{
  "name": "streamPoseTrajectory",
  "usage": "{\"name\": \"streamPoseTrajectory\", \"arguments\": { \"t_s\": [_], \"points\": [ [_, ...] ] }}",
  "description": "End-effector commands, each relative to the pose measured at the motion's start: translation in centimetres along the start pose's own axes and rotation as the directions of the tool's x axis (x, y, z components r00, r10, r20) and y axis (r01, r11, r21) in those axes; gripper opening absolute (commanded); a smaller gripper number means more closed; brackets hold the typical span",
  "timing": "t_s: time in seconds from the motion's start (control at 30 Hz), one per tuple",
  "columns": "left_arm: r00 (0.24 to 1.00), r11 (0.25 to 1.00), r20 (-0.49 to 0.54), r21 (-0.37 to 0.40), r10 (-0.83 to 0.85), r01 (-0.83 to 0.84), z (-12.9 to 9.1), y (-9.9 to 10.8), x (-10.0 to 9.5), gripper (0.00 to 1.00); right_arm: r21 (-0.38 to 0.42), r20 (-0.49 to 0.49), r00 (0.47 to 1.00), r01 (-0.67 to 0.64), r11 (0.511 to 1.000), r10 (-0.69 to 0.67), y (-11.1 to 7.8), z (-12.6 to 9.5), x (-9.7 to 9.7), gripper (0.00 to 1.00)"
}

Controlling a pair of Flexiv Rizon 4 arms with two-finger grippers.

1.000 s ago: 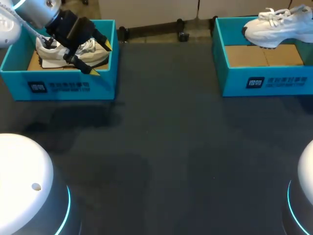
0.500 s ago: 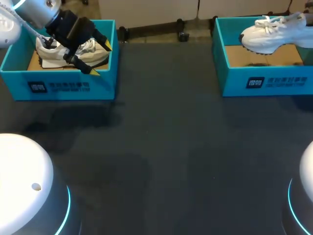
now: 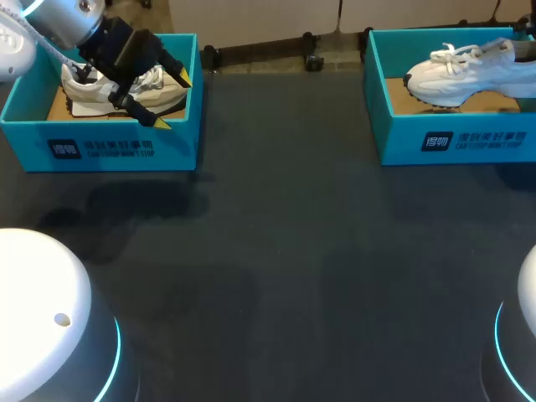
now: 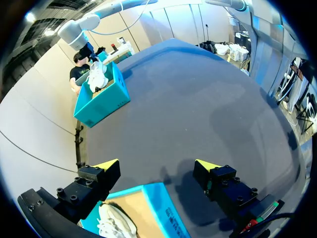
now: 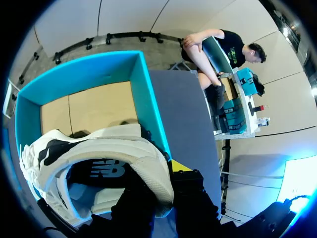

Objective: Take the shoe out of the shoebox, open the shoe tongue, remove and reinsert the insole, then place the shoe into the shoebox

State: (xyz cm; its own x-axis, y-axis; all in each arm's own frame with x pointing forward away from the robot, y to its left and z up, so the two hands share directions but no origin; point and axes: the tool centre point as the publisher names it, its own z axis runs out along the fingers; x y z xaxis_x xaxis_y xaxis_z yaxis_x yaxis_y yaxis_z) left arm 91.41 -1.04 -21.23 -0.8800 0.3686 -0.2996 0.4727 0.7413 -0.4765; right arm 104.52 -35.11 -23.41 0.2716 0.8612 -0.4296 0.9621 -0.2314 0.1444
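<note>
**White shoe hangs in its box, held by the heel**

Closest to me is the dark table (image 3: pixel 276 276). Past it stand two blue boxes, well apart, one on each side.

On my right is the right shoebox (image 3: pixel 394 142). The white shoe (image 3: pixel 456 67) is over it but not lying down. It hangs a little above the brown floor of the box, with a shadow under it. It looks tilted, with the heel higher than the toe. The right gripper (image 5: pixel 166 181) is squeezed tight on the heel. Down inside the shoe, a dark insole (image 5: pixel 101 171) seems to lie in its place.

On my left is the left shoebox (image 3: pixel 109 151). Another shoe (image 3: pixel 84 102) lies in it. The left gripper (image 3: pixel 172 101) hangs over the near side of that box. Its fingers are wide apart and hold nothing.

How far along is the job? I think the white shoe is just going back in. The only things left are to set it down and let go.
</note>
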Motion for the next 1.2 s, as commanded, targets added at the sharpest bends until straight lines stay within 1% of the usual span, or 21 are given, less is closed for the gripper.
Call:
{"name": "streamPoseTrajectory", "arguments": {
  "t_s": [0.03,0.47,0.53,0.6,0.7,0.97,1.2],
  "points": [
    [1.000,1.000,0.000,-0.003,0.000,0.000,-0.1,0.0,0.1,1.00,-0.002,0.012,1.000,0.016,1.000,-0.016,-0.5,0.5,0.2,0.00],
    [1.000,1.000,0.000,-0.003,0.000,0.000,-0.1,0.0,0.1,1.00,0.001,0.025,1.000,0.016,1.000,-0.016,-1.5,2.3,1.4,0.00],
    [1.000,1.000,0.000,-0.003,0.000,0.000,-0.1,0.0,0.1,1.00,0.001,0.012,1.000,0.010,1.000,-0.010,-1.6,2.7,1.6,0.00],
    [1.000,1.000,0.000,-0.003,0.000,0.000,-0.1,0.0,0.1,1.00,-0.003,0.034,0.999,0.022,1.000,-0.022,-1.7,3.0,1.9,0.00],
    [1.000,1.000,0.000,-0.003,0.000,0.000,-0.1,0.0,0.1,1.00,-0.011,0.033,0.999,0.017,1.000,-0.016,-1.7,3.4,2.1,0.00],
    [1.000,1.000,0.000,-0.003,0.000,0.000,-0.1,0.0,0.1,1.00,-0.023,0.067,0.998,0.024,0.999,-0.022,-2.0,4.7,1.8,0.00],
    [1.000,1.000,0.000,-0.003,0.000,0.000,-0.1,0.0,0.1,1.00,-0.012,0.073,0.997,0.028,1.000,-0.027,-2.6,5.9,1.9,0.00]
  ]
}}
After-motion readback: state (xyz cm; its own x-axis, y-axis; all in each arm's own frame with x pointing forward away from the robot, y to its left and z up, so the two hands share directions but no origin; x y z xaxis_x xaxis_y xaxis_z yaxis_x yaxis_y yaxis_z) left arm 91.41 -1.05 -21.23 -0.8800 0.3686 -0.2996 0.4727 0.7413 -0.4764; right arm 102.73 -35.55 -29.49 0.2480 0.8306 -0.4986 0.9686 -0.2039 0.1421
